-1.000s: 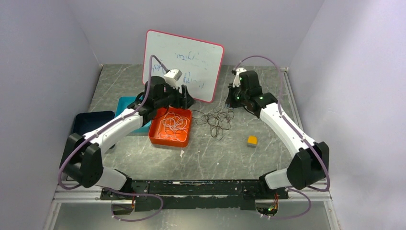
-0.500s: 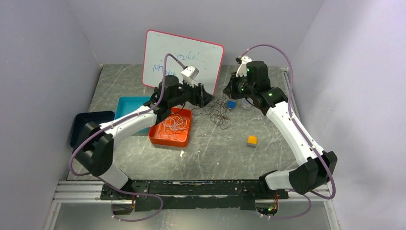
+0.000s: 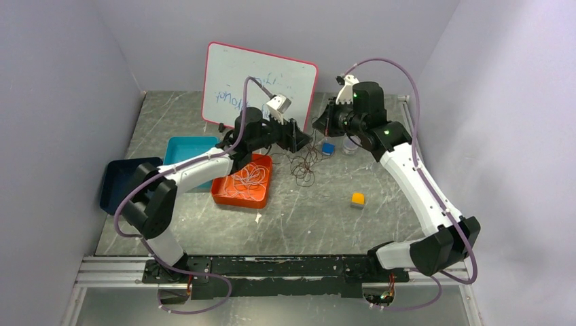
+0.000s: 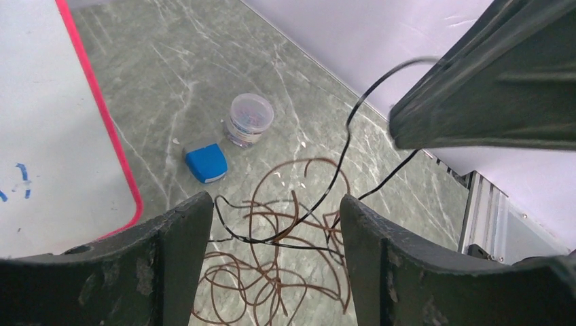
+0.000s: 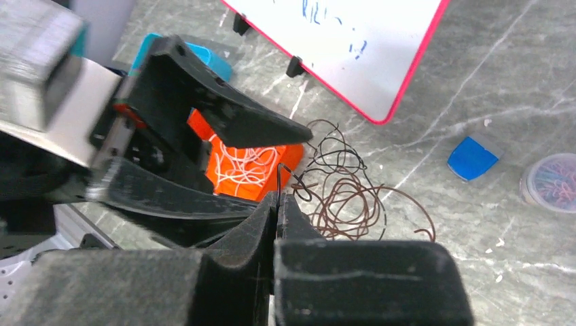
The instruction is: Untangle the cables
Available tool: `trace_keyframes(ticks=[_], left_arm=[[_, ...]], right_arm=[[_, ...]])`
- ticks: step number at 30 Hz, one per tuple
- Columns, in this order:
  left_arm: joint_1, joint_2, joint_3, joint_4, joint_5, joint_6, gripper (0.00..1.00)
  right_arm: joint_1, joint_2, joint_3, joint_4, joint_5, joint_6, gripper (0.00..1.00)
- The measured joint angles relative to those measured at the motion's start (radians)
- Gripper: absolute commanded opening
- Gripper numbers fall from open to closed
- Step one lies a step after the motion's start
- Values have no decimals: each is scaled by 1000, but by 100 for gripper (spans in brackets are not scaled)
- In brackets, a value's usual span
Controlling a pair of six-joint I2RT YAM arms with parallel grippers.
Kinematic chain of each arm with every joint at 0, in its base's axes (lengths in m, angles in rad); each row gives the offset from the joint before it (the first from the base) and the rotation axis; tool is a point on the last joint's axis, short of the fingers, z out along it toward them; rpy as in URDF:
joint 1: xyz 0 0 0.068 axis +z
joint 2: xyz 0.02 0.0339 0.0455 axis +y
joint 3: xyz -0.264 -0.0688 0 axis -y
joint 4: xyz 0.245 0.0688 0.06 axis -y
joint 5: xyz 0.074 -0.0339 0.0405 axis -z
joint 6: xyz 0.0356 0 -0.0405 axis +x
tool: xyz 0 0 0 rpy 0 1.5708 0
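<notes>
A tangle of brown cables [image 3: 307,166] lies on the table just right of the orange tray [image 3: 238,200], which holds white cables [image 3: 248,175]. My left gripper [image 3: 302,141] hovers open above the tangle; in the left wrist view the brown loops [image 4: 276,284] show between its spread fingers [image 4: 275,204], untouched. My right gripper [image 3: 319,127] is raised and shut on a thin black cable [image 5: 278,178]. That black cable [image 4: 347,139] runs in a slack curve from the tangle up to the right gripper's fingers [image 4: 489,81]. The right wrist view shows the brown cables [image 5: 346,197] below its fingertips [image 5: 277,198].
A whiteboard [image 3: 261,88] leans at the back. A blue block [image 3: 328,148] and a clear cup of clips [image 3: 348,146] sit right of the tangle, a yellow block [image 3: 357,200] nearer. A teal tray [image 3: 183,146] and a dark blue bin [image 3: 119,176] stand left.
My left arm has swung right from over the orange tray to above the brown tangle. My right gripper has risen with the black cable, uncovering the blue block and cup.
</notes>
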Motion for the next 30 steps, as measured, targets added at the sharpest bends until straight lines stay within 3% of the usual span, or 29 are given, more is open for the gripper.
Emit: trace_keyframes(ticks=[7, 25, 30], left_arm=[[-17, 41, 0, 13, 11, -10, 72], [-59, 203, 12, 8, 14, -11, 56], [-71, 213, 6, 9, 4, -13, 40]], right_arm=[[0, 0, 31, 16, -22, 18, 0], [0, -60, 184, 91, -102, 43, 0], [0, -97, 227, 112, -65, 28, 0]])
